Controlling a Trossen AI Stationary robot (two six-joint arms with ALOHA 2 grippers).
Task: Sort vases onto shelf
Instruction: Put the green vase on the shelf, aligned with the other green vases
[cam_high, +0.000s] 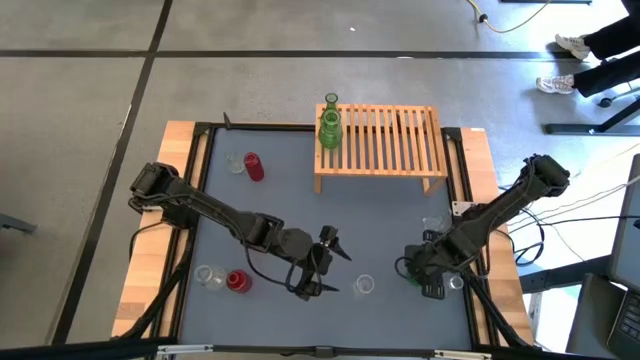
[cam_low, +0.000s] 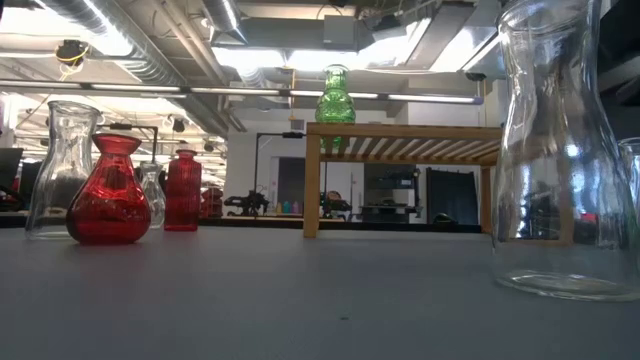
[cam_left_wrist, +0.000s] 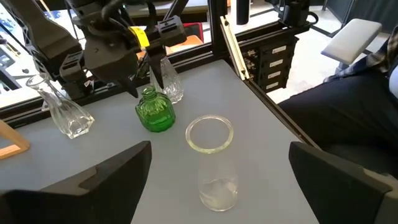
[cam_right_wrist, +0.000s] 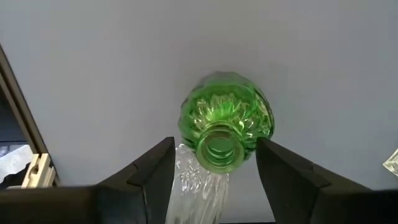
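Right fingers (cam_right_wrist: 214, 171) straddle the squat ribbed green glass vase's (cam_right_wrist: 225, 127) neck, still unpinched: next squeeze, lift toward the slatted light-wood shelf (cam_high: 385, 140); left fingers (cam_left_wrist: 217, 180) spread.

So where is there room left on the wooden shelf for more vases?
The shelf has one green vase at its left end; the slats to its right are bare. It's crowded by the right gripper, over a squat green vase beside clear ones.

The high view looked straight down over the shelf (cam_high: 381, 146); the low view faced it level from the tabletop. Both wrist views shared the squat green vase (cam_left_wrist: 155, 111) closely.
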